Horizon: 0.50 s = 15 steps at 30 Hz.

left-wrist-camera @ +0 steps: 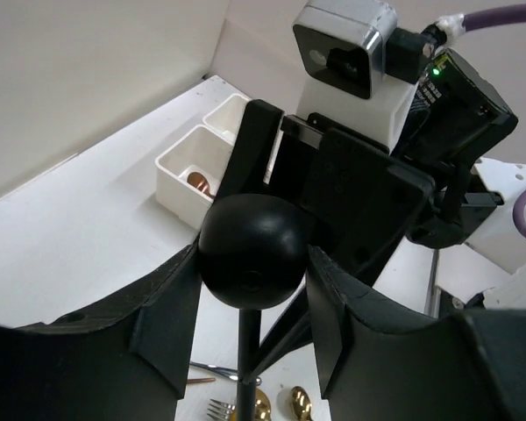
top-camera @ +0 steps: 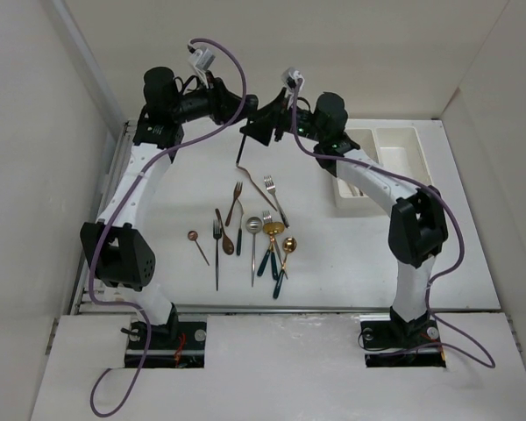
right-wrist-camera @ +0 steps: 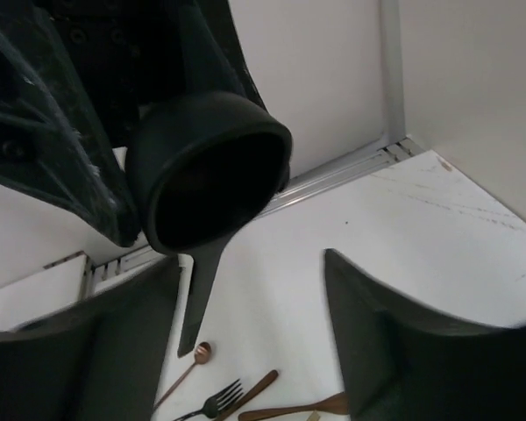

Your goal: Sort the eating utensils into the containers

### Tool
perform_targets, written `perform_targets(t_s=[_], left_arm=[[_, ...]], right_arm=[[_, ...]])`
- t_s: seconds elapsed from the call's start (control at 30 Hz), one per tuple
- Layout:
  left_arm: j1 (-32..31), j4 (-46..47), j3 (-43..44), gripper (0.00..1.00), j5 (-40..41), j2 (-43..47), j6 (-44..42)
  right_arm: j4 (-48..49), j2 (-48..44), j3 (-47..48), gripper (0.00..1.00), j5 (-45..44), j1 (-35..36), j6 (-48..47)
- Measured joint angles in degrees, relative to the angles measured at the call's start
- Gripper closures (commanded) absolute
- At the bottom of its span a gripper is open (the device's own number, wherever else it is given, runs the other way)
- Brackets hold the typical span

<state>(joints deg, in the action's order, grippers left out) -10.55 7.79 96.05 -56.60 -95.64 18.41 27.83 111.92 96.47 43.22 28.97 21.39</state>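
Note:
My left gripper (left-wrist-camera: 252, 272) is shut on the round bowl of a black spoon (left-wrist-camera: 250, 246), held high above the table's back centre with the handle hanging down. In the right wrist view the spoon (right-wrist-camera: 206, 171) shows its hollow side at upper left. My right gripper (right-wrist-camera: 250, 289) is open and empty, facing the spoon a little apart from it. In the top view the left gripper (top-camera: 237, 110) and right gripper (top-camera: 265, 127) meet nose to nose. The white two-compartment bin (top-camera: 394, 140) stands at the back right. Its near compartment (left-wrist-camera: 180, 162) holds a copper spoon (left-wrist-camera: 197, 181).
Several utensils lie mid-table: a copper spoon (top-camera: 193, 235), black fork (top-camera: 216, 232), wood-brown spoon (top-camera: 227, 243), silver spoon (top-camera: 254, 226), silver fork (top-camera: 270, 186) and gold-headed spoons with green handles (top-camera: 288, 246). White walls close in the back and sides.

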Motion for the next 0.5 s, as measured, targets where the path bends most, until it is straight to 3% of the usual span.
perform_targets(t_s=[0.07,0.1,0.17,0.23,0.27,0.3,0.33,0.37,0.5], left_arm=[[0.00,0.44,-0.66,1.00,-0.15,0.02,0.76],[0.00,0.92,-1.16,1.00,-0.15,0.11,1.11],[0.04,2.45,-2.62,1.00,0.15,0.17,1.55],[0.33,3.56,-3.61,1.00,0.11,0.50,1.31],[0.37,3.63,-4.09,0.89,0.48,0.66,1.27],[0.37,3.76,-4.44,0.63,0.74,0.70,1.29],[0.39,3.93,-4.57,0.14,0.81,0.70,1.42],[0.39,3.98,-4.59,0.00,0.87,0.70,1.62],[0.00,0.31,-4.46,0.00,1.97,0.94,0.76]], right_arm=[[1.20,0.11,0.02,0.55,0.26,0.04,1.29],[1.70,0.15,0.02,0.73,0.70,0.04,1.90],[2.49,0.31,0.13,0.97,1.84,0.24,2.84],[2.27,0.81,0.22,1.00,1.66,0.26,4.46],[2.34,1.07,0.24,1.00,1.77,0.24,4.81],[2.14,1.07,0.24,1.00,1.79,0.26,5.09],[2.05,1.09,0.20,1.00,1.77,0.28,5.29],[2.38,1.09,-0.02,1.00,1.77,0.26,5.33],[-0.20,-1.25,-3.41,1.00,-1.29,-0.87,3.85]])
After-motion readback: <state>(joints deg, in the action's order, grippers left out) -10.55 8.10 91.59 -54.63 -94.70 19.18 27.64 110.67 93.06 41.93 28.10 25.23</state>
